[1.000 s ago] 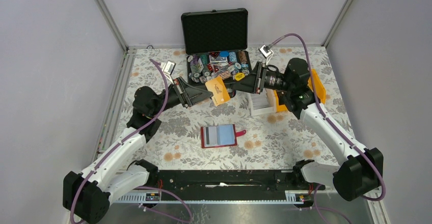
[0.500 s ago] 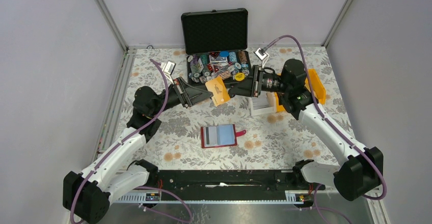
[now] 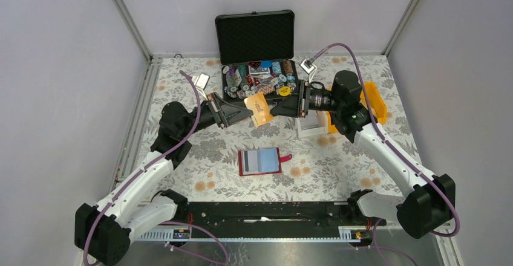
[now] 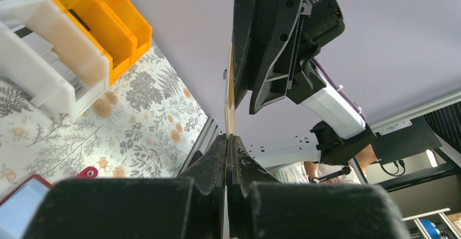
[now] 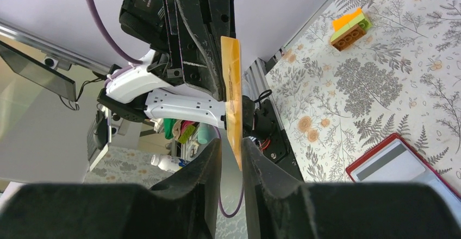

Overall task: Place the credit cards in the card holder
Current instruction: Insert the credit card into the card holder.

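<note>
A tan-gold credit card [image 3: 260,109] hangs in the air in front of the black case, between my two arms. My left gripper [image 3: 247,107] is shut on its left end; in the left wrist view the card [image 4: 230,95] rises edge-on from the pinched jaws [image 4: 227,138]. My right gripper [image 5: 232,144] straddles the card's other end [image 5: 232,95], with a narrow gap still showing beside the card. The dark red card holder [image 3: 260,161] lies open on the table below, with a pale blue card and a grey one in it.
The open black case [image 3: 257,75] full of poker chips stands at the back. A white bin [image 3: 310,124] and a yellow bin [image 3: 374,101] sit under the right arm. A small toy brick [image 5: 350,28] lies on the floral cloth.
The right gripper has slid left over the card's end and its jaws have narrowed around it. The left gripper and the card have barely moved.
</note>
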